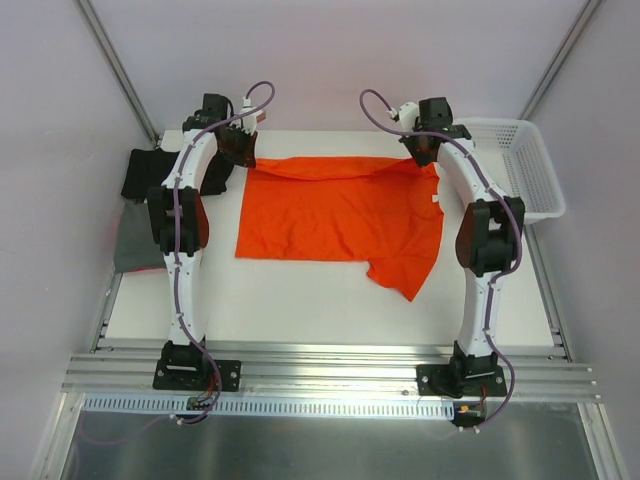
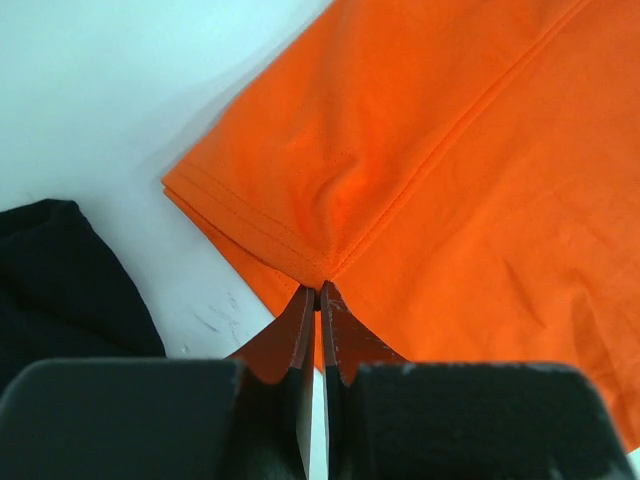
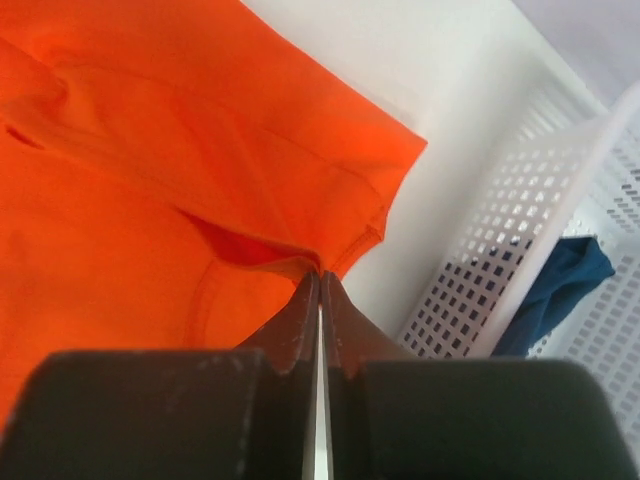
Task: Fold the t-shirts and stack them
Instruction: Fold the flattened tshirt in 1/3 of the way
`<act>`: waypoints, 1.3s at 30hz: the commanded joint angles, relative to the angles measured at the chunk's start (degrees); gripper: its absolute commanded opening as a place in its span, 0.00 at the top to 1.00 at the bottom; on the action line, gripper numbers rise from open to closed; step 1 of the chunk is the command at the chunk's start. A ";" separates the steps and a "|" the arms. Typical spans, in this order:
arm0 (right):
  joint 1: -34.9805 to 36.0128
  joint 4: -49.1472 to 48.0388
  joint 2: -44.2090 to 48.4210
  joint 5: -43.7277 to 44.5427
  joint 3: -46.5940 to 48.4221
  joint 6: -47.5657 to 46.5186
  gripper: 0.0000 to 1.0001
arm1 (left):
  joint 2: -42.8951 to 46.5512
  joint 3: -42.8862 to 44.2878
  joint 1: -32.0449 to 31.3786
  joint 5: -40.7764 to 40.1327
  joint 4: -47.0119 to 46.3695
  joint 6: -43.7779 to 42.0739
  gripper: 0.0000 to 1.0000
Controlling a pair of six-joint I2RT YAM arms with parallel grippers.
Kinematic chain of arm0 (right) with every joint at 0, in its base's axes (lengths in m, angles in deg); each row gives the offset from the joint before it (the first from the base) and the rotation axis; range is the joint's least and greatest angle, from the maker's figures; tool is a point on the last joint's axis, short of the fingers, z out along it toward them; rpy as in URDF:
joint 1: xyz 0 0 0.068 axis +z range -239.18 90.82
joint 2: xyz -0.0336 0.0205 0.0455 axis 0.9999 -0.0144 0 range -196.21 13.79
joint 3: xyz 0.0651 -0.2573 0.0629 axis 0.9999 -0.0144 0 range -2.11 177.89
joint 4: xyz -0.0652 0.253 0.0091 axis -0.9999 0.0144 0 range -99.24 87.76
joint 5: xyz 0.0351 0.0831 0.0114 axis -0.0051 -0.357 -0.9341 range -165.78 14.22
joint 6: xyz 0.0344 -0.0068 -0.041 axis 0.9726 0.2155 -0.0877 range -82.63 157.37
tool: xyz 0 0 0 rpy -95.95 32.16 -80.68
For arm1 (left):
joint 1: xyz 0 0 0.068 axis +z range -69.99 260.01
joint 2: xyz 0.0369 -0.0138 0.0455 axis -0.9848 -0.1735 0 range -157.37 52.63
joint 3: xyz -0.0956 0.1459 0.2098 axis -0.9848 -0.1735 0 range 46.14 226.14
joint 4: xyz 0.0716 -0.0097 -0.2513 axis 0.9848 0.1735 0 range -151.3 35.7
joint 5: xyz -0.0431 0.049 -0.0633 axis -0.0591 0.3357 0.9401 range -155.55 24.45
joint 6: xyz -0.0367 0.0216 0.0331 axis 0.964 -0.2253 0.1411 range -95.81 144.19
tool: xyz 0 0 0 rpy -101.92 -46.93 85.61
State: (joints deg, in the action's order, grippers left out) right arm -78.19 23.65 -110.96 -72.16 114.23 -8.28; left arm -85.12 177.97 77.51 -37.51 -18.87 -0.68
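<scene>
White table (image 1: 300, 300) between pale grey walls, arms bolted at 6 o'clock. Spread over the middle, orange t-shirt (image 1: 340, 215): mostly flat, far edge rumpled and slightly raised, one flap trailing toward 5 o'clock. Probably laid out as the one being folded now.

At 2 o'clock, by the table's far corner, white mesh basket (image 1: 530, 170) with a blue t-shirt (image 3: 560, 285) inside, likely waiting its turn.

At 9 to 10 o'clock, black t-shirt (image 1: 145, 170) beyond grey t-shirt (image 1: 135, 240), touching, partly behind the left arm. Looks like the stacking spot; cannot tell how neatly folded.

Left gripper (image 2: 318, 292) at 11 o'clock, jaws pressed together, pinching the orange cloth at a hemmed corner where seams meet. Right gripper (image 3: 320, 275) at 1 o'clock, jaws likewise pressed together on the other end of the folded-over edge, beside a hemmed opening.

Both ends of the folded-over edge held at once, presumably to pull it straight before letting go. Only a strip along the far side folded over so far, so early in the task.

Risks: thin pinches slipping, trailing flap bunching under the fold.
</scene>
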 commanded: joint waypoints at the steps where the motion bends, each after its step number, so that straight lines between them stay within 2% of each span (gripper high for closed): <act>1: -2.19 0.34 5.66 -0.36 -0.75 -0.40 0.99 | 5.13 -1.05 0.74 1.41 -0.34 0.08 1.00; 39: -2.02 5.08 15.24 -5.01 -14.29 -0.40 0.99 | 7.15 -5.09 0.74 1.06 -0.34 2.18 1.00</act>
State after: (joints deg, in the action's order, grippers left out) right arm -80.66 27.60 -99.37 -74.87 100.85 -8.34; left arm -82.59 173.73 77.51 -37.49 -19.02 0.96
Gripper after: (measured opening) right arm 0.012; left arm 0.010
